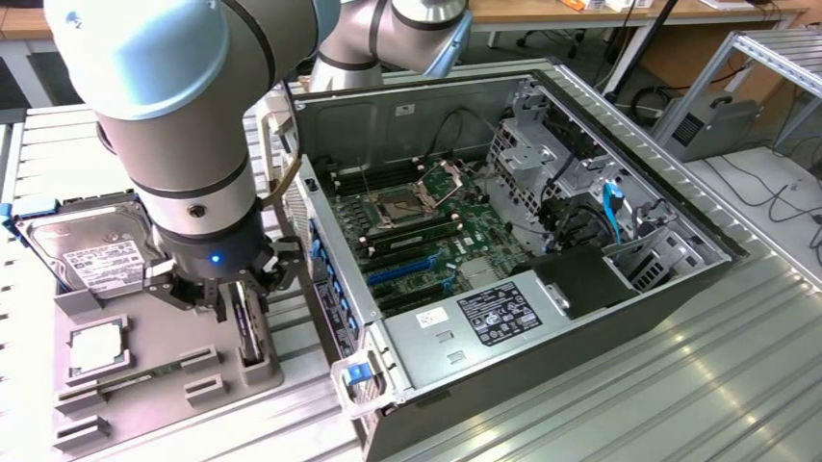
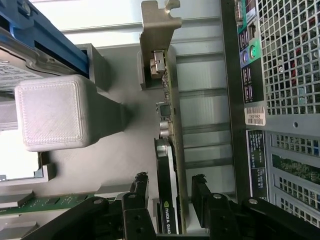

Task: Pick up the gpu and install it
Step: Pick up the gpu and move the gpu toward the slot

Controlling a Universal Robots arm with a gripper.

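Pick-up step: my gripper [image 2: 170,176] straddles the graphics card [image 2: 171,115], upright in its holder [image 1: 154,385] beside the computer case [image 1: 372,125]. Jaws open, clear of both faces. A grasp calls for square, even closure.

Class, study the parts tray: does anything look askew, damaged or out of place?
Nothing stands out. The graphics card stands straight on edge in the tray, the open hand straddling it; the hard drive sits in its holder.
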